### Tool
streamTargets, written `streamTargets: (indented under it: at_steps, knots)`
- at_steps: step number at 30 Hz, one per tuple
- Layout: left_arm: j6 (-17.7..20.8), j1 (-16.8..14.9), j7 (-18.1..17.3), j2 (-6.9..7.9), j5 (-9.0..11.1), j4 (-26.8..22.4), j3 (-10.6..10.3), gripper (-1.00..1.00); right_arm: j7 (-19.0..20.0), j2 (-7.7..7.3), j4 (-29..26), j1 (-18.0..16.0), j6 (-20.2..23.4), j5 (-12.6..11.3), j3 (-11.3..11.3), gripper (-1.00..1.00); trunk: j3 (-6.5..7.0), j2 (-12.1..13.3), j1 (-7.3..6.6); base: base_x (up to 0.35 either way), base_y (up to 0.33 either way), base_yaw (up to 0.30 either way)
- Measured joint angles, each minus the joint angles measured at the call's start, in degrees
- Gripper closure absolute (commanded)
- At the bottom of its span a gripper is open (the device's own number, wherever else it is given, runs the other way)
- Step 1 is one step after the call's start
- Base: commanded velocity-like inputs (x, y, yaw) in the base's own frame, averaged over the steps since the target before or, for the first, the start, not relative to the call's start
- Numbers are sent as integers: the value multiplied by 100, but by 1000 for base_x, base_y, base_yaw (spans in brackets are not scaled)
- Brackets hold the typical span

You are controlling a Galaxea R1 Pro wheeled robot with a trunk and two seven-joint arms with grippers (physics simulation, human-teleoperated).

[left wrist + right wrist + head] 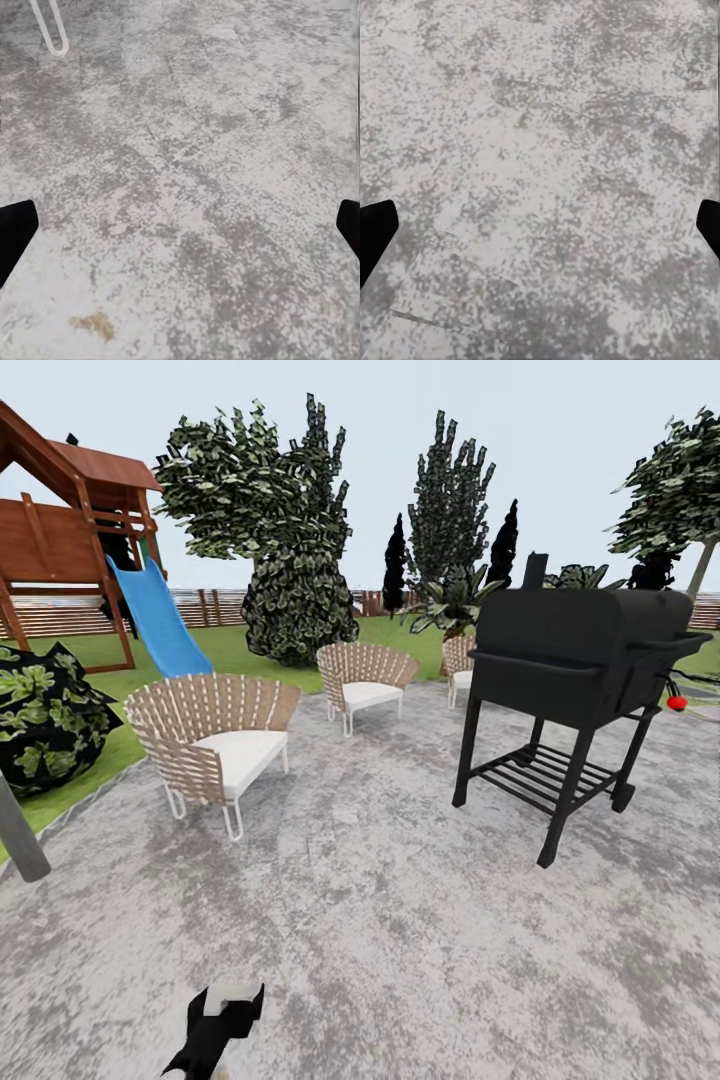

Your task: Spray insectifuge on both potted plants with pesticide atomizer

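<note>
A wide grey paved patio [400, 920] spreads across the garden, with green lawn [230, 650], a slatted fence [200, 608] and tall trees behind it. Taking the black barbecue grill [575, 660] as landmark: three woven chairs with white cushions stand to its left, the nearest [215, 745] well apart from it, another [362, 682] farther back, and a third [458, 665] just beside it. Farther left still rises a wooden playhouse [70, 520] with a blue slide [160, 618]. A striped-leaf agave [455, 605] grows behind the grill.

Judging from this, the task has barely begun: no pesticide atomizer or low potted plants can be made out here, so finding, picking up and spraying all appear to remain.

The left gripper [180, 229] points down at bare paving, its dark fingers [15, 232] spread wide and holding nothing. The right gripper [540, 229] hangs likewise over the paving, fingers [375, 232] wide apart and empty.
</note>
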Motion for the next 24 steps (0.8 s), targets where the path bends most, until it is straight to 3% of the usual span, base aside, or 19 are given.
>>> streamTargets:
  at_steps: [5, 17, 24]
  knots:
    - [3, -167, 7, 2, -4, -43, 2, -100, 0, 6, -112, 0, -4, 6, -5, -100, -90, -201, 110, 0, 0, -7]
    - [8, -222, 21, 6, -4, -107, 10, -100, 11, -2, -141, 0, -5, 63, 25, -100, -306, -682, 374, 0, 0, 0]
    - [15, -510, 24, 5, 1, -287, 10, -100, 13, -4, -692, 0, 3, 52, 35, -100, -431, -963, 527, 0, 0, 0]
